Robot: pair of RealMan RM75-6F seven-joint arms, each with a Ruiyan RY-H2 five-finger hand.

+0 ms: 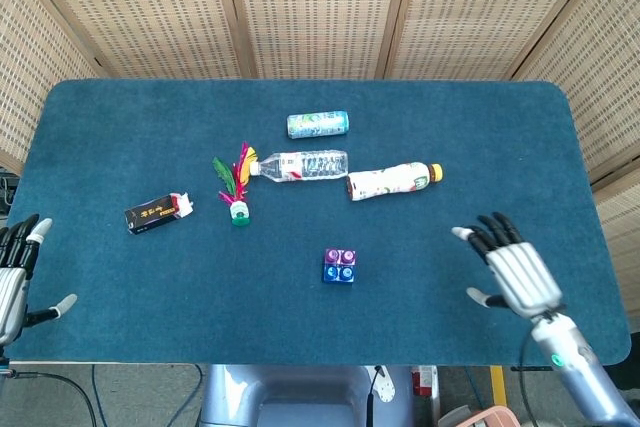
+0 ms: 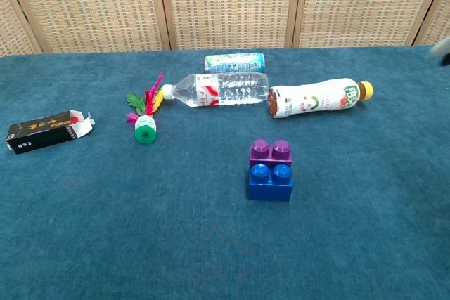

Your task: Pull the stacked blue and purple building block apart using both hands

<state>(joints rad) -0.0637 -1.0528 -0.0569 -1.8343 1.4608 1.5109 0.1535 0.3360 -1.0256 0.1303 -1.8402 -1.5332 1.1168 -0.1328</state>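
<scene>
The stacked block, a purple brick (image 1: 342, 256) joined to a blue brick (image 1: 340, 273), lies on the blue table (image 1: 120, 127) a little in front of its middle. In the chest view the purple brick (image 2: 271, 152) is behind the blue brick (image 2: 271, 182). My right hand (image 1: 512, 271) hovers over the table to the right of the block, fingers spread, holding nothing. At the table's front left edge my left hand (image 1: 14, 274) stays, also empty with fingers apart. A blur of the right hand (image 2: 442, 51) shows at the chest view's right edge.
Behind the block lie a white juice bottle (image 1: 392, 181), a clear water bottle (image 1: 300, 164), a green can (image 1: 318, 124), a feather shuttlecock (image 1: 234, 187) and a black carton (image 1: 157, 213). Wicker screens (image 1: 320, 7) stand behind the table.
</scene>
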